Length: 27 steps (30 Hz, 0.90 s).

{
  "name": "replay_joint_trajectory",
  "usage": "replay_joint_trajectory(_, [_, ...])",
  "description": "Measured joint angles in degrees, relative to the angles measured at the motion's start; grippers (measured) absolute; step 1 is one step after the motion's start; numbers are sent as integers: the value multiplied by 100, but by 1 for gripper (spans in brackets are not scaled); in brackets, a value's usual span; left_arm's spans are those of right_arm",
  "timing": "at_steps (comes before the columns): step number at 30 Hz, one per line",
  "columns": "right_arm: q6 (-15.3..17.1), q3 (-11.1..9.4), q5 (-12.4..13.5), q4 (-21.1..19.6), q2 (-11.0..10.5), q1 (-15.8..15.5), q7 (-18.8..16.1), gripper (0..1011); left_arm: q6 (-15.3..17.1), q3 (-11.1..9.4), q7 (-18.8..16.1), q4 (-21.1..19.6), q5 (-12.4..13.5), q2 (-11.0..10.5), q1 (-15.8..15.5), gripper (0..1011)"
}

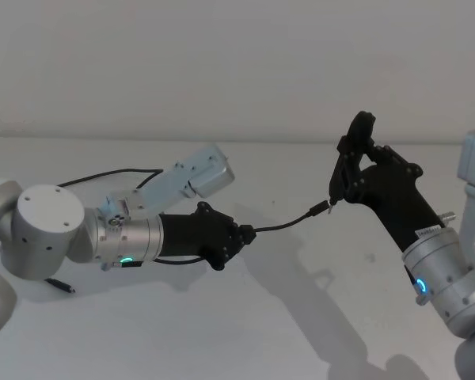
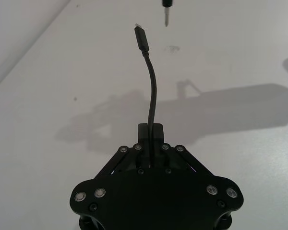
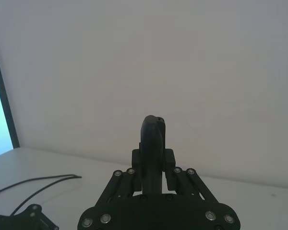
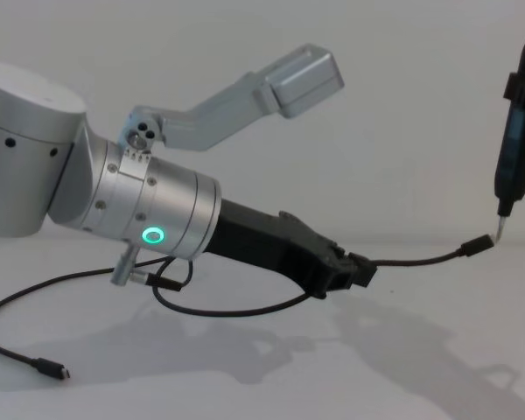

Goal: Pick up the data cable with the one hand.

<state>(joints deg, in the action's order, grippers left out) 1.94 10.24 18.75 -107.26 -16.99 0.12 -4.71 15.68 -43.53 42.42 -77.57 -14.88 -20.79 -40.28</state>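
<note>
My left gripper [image 1: 249, 232] [image 2: 150, 130] [image 4: 359, 269] reaches rightward just above the table, shut on the data cable [image 1: 289, 222] [image 2: 151, 86] [image 4: 420, 259]. The cable's short free end arcs out from the fingertips. It ends in a small silver-tipped plug [image 1: 321, 209] [image 2: 140, 34] [image 4: 479, 244] held in the air. Behind the grip, the cord trails under the arm to a loose end [image 4: 52, 371] lying on the table. My right gripper [image 1: 355, 162] [image 3: 153, 155] is raised at the right, shut on a narrow upright black device [image 1: 356, 138] [image 3: 153, 136] [image 4: 516, 140]. The device's thin metal tip [image 2: 167, 14] [image 4: 500, 226] hovers right by the plug.
The white table [image 1: 301, 317] meets a plain white wall [image 1: 237, 63] at the back. More black cord [image 1: 111, 174] [image 3: 43, 184] loops on the table behind my left arm. A bright panel [image 3: 0, 110] stands at the table's side.
</note>
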Motion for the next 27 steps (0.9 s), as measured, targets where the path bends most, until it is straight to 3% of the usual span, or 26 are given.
replay_joint_trajectory(27, [68, -100, -163, 256, 155, 372, 6, 274, -131, 42, 139, -116, -98, -39, -31, 49])
